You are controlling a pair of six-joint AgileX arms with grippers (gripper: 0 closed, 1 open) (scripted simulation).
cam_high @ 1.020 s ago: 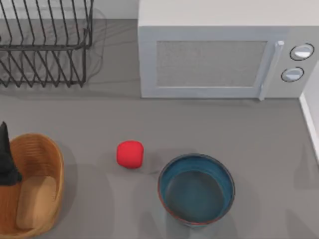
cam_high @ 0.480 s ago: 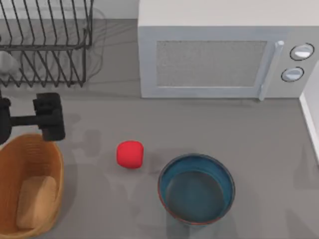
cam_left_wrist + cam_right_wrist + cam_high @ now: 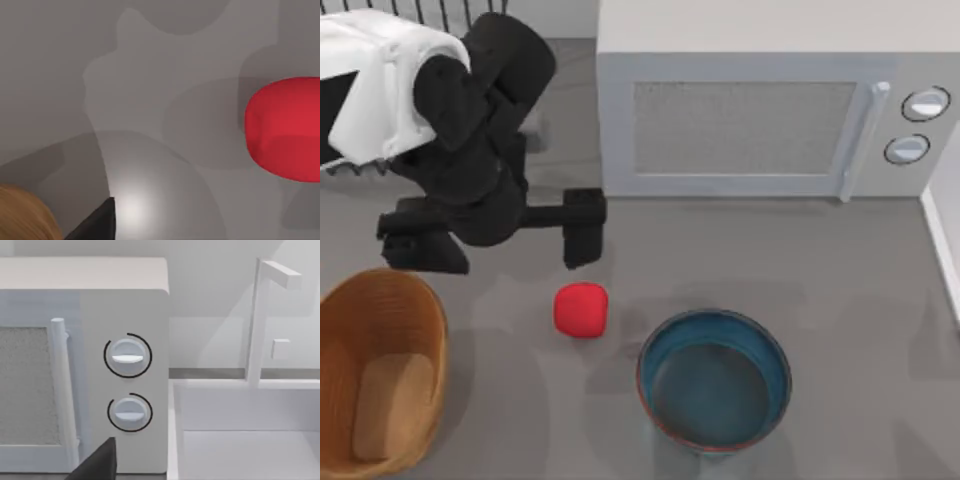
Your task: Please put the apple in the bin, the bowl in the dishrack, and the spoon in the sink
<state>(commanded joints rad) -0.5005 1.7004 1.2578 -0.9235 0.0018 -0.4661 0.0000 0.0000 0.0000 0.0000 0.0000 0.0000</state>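
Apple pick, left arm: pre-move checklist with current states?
1. Left gripper fingers spread wide enough for the apple: ok, they stand open in the top view.
2. Gripper centred over the apple: not ok, it sits toward the table's back and left of the apple.
3. Apple free on the table, apart from the bowl: ok.
4. Bin ready to take the apple: ok, open top, at the table's left front.
5. Apple in the left wrist view: ok, at the picture's edge, partly cut off.
6. Right arm out of the way: cannot tell; its wrist view faces the microwave.
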